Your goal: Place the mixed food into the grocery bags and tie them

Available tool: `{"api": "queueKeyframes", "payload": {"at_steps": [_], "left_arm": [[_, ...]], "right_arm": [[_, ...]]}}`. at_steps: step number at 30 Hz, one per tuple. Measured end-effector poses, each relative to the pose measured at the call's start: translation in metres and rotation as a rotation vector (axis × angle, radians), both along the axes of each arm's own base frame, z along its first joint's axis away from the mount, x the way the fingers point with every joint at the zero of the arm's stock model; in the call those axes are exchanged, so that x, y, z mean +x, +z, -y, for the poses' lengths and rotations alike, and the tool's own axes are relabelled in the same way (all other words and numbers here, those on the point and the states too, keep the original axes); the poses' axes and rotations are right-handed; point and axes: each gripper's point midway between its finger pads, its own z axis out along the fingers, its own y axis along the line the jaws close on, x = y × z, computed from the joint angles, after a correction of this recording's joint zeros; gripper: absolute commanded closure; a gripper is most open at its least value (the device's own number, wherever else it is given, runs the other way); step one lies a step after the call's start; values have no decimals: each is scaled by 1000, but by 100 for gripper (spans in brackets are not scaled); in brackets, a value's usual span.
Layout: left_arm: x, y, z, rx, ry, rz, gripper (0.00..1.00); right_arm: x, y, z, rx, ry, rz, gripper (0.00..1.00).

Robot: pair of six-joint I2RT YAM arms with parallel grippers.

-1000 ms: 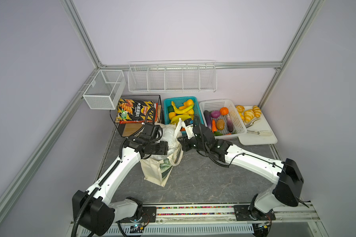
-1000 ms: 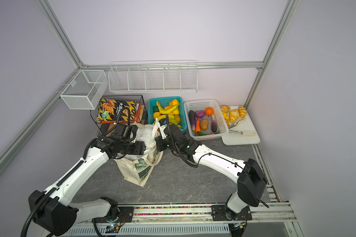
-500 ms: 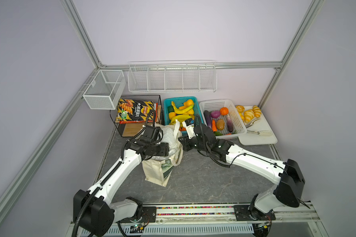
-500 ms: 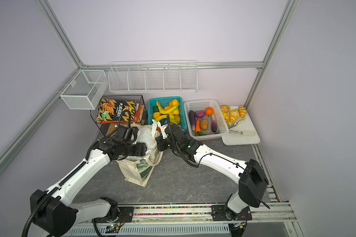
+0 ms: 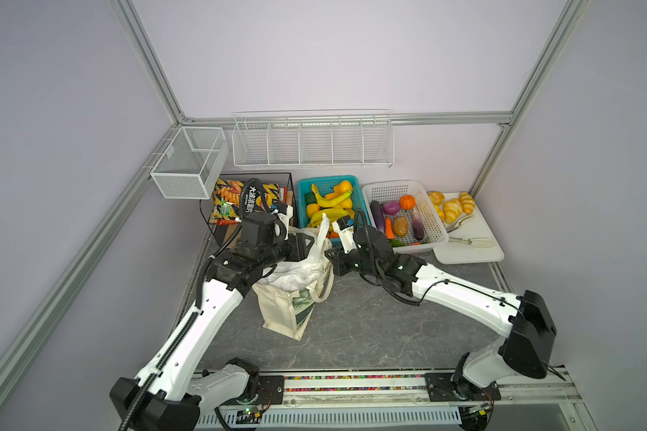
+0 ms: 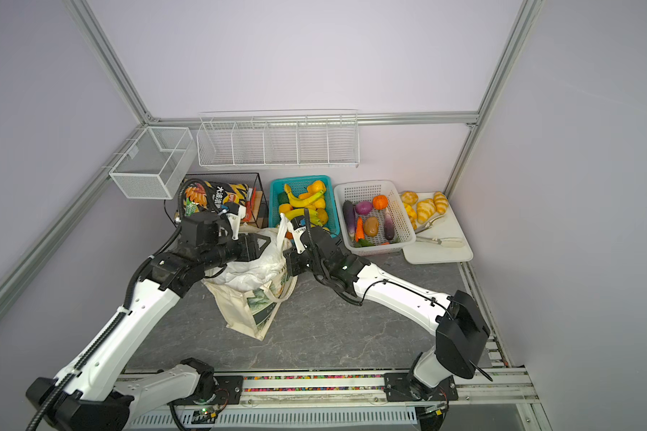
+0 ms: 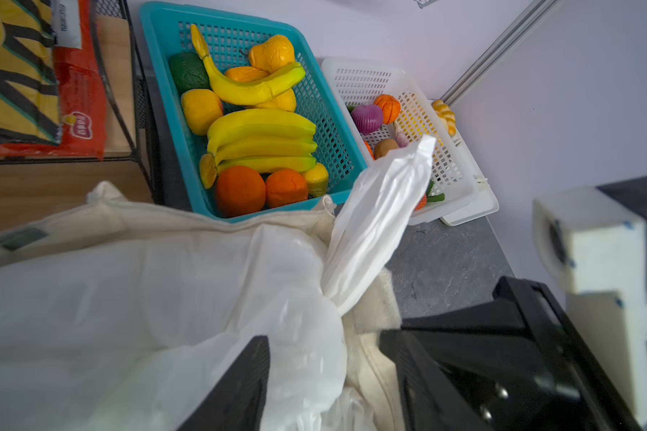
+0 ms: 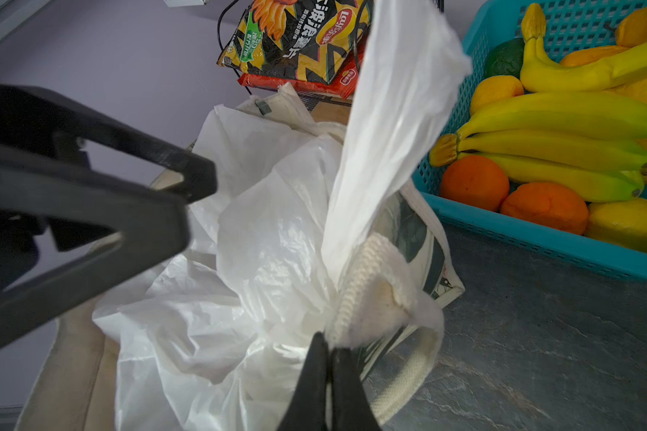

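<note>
At table centre-left I log: canvas tote (image 5: 281, 309), upright, unmoved since a second ago, with the white plastic bag (image 5: 296, 268) stuffed in its mouth. Right gripper (image 8: 325, 349) stays pressed together, pinching the canvas tote's strap beside the plastic bag's handle. Left gripper (image 5: 308, 244) spread over the bag, raised since a second ago. Grey marbled tabletop (image 5: 370, 328); lilac walls (image 5: 314, 67).

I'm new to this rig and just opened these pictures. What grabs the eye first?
A crinkly white plastic bag stuffed in a cream canvas tote between the two arms, one handle sticking straight up. The left end effector straddles the plastic; the right end effector is shut on the tote's strap beside that handle. Behind, a teal basket of yellow bananas glows.
</note>
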Motion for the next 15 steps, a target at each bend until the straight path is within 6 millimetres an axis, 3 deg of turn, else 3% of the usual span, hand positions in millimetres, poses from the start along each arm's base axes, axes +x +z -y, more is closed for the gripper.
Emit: {"api": "queueKeyframes", "payload": {"at_steps": [9, 15], "left_arm": [[21, -29, 14, 52, -23, -35, 42], [35, -54, 10, 125, 12, -63, 55]], "right_arm": [[0, 0, 0, 1, 0, 1, 93], [0, 0, 0, 1, 0, 1, 93]]}}
